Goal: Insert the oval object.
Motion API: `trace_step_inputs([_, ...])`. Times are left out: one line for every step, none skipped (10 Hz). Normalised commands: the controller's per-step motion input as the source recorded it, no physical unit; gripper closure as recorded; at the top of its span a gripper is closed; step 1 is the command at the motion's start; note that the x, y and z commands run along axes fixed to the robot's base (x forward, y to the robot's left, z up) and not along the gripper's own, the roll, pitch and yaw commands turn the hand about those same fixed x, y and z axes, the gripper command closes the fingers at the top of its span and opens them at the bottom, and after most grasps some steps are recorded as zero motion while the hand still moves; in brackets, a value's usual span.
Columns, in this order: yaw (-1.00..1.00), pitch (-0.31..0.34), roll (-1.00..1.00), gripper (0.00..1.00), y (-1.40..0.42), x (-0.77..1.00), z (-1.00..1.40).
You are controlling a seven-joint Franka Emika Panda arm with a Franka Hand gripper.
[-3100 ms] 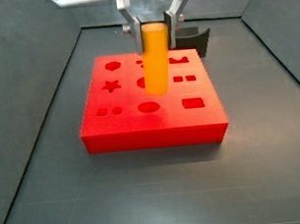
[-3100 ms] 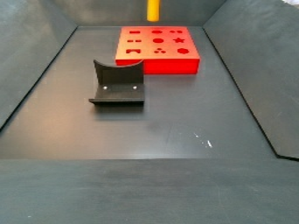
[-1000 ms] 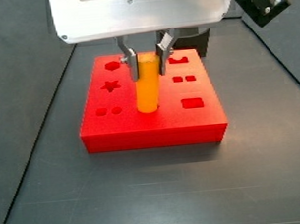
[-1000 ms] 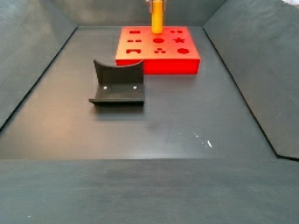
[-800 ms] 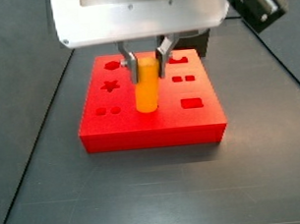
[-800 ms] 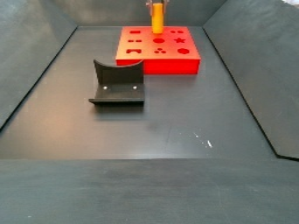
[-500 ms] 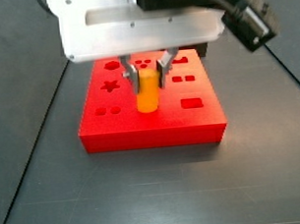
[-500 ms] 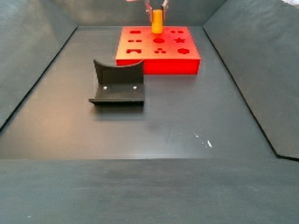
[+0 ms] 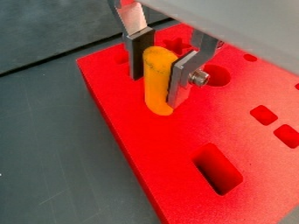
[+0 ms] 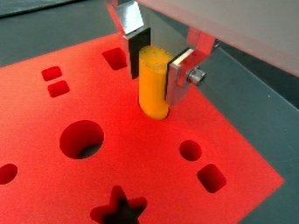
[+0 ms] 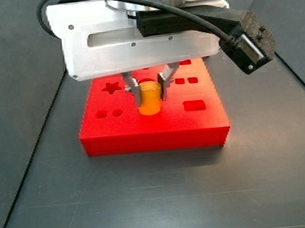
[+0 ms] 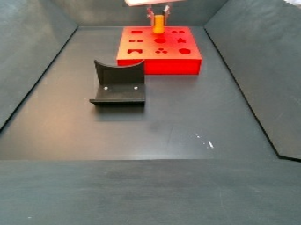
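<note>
Closest to the camera in a side view is bare dark table [image 12: 177, 176], then the fixture [image 12: 118, 84], a dark bracket on its base plate standing on its own, well apart from everything else. Past that sits the red block [image 12: 160, 50] with its shaped holes, up near the far wall.

The hand [image 11: 147, 84] is down low right over the red block [image 11: 153, 118], with the big white wrist housing filling the space above it. It's clamped on the oval object [image 11: 148, 99], one finger on each side of the peg's upper part. Both wrist views show this nicely: the silver fingers [image 9: 186, 73] with dark pads squeeze the orange-yellow peg [image 9: 156, 82] between them, peg standing upright.

The lower end of the oval object [image 10: 155, 86] meets the top face of the red block [image 10: 105, 149] at the middle hole of an edge row, and looks partly sunk in there. A round hole [image 10: 79, 140] and a star hole [image 10: 119, 210] sit open nearby.
</note>
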Motion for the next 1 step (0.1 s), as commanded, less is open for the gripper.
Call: trace_step_inputs([0.0,0.0,0.0,1.0,0.0,0.0,0.0])
